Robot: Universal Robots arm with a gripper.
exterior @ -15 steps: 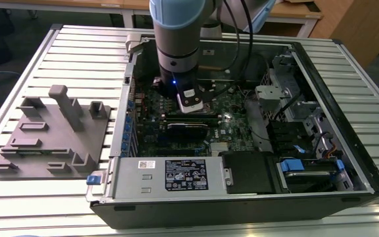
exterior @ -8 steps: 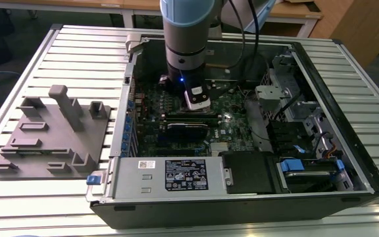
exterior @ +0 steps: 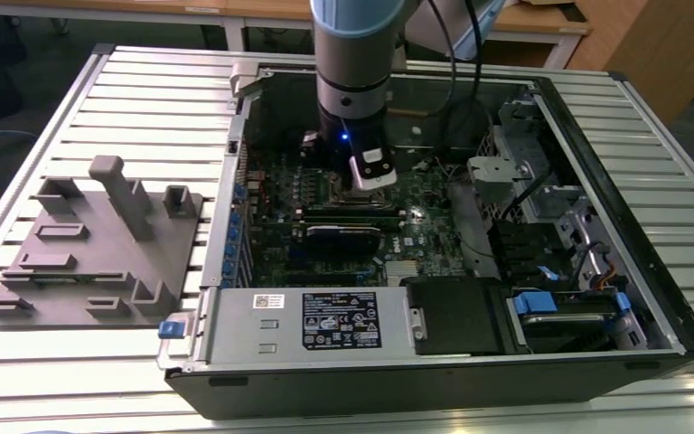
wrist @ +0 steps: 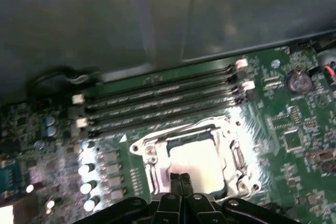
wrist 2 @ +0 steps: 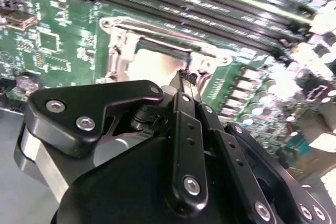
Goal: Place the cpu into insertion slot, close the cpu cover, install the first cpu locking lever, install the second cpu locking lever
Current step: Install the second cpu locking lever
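Inside the open computer case [exterior: 636, 271], my gripper [exterior: 368, 185] reaches down onto the green motherboard [exterior: 426, 231]. The cpu [wrist: 197, 161] lies in the insertion slot [wrist: 239, 156], its pale metal top showing and the contact field hidden beneath it. The shiny cpu cover [wrist: 152, 148] frames the chip and looks laid down over it. In both wrist views my gripper [wrist: 181, 178] [wrist 2: 187, 78] is shut, with its tips at the near edge of the socket and nothing seen between them. I cannot tell the locking levers apart from the bright frame.
Several long memory slots [wrist: 157, 103] run just beyond the socket. A row of capacitors [wrist: 89, 174] stands beside it. A long black card [exterior: 344, 237] and the power supply [exterior: 311, 321] sit nearer the case front. A grey fixture [exterior: 94, 253] rests on the slatted table at the exterior view's left.
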